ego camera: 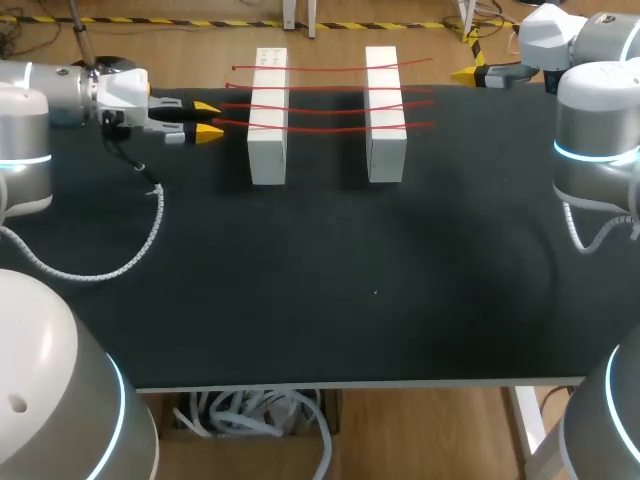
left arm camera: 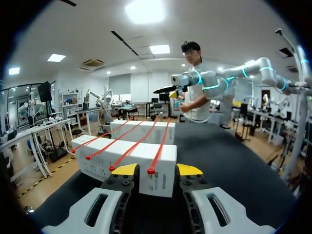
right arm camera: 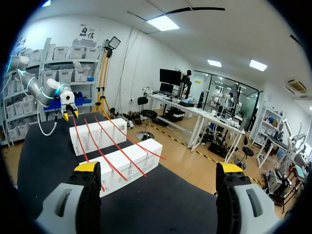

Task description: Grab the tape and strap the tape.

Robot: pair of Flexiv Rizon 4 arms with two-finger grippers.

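Several red tapes point(ego camera: 330, 126) lie side by side across two white boxes, the left box point(ego camera: 268, 150) and the right box point(ego camera: 385, 155), at the back of the black table. My left gripper point(ego camera: 208, 119) hovers level at the left ends of the tapes. In the left wrist view the red end of the nearest tape point(left arm camera: 151, 170) sits between its yellow fingertips point(left arm camera: 125, 169), which stand apart without touching it; the left gripper point(left arm camera: 157, 169) is partly open. My right gripper point(ego camera: 480, 73) hangs at the back right, away from the boxes, and is wide open point(right arm camera: 158, 168) with nothing between its fingers.
The black mat point(ego camera: 350, 300) stretches bare from the boxes to the table's front edge point(ego camera: 350, 383). A white coiled cable point(ego camera: 150, 235) droops from my left arm onto the table's left side.
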